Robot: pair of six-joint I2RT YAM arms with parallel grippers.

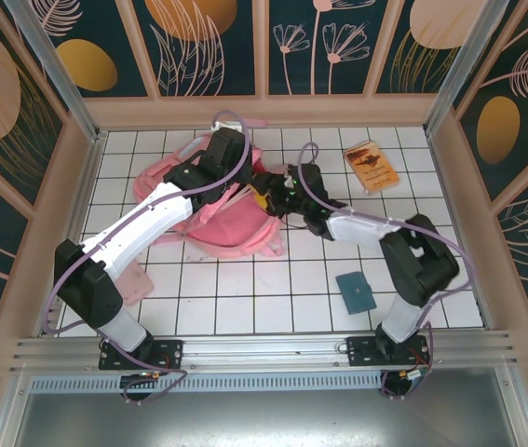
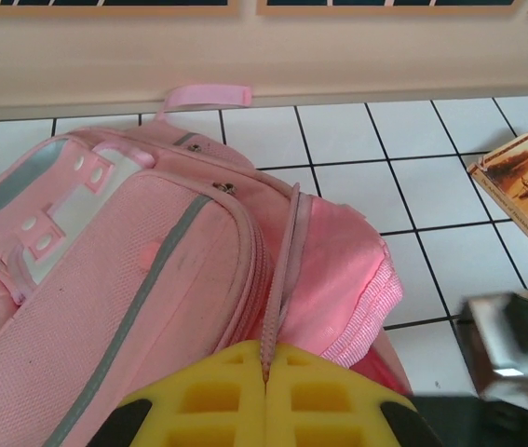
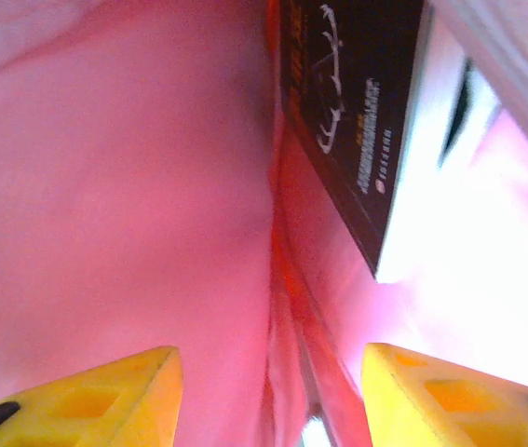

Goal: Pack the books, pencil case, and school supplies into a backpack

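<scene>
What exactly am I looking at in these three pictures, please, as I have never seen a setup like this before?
These are two robot arms bolted at the near edge of a white tiled table, seen at one moment by three cameras. The overhead picture looks down from behind the arms; the other two come from small cameras on each wrist, so the yellow shapes at their lower edges are the arms' own fingers.

Both arms reach to a pink backpack. The left gripper is shut on a fold of its edge, holding it up. The right gripper is open, with pink fabric all around it and a black book ahead of it, so it appears to be inside the bag.

Farther back on the table lies an orange-brown book; a small teal item lies nearer.
</scene>
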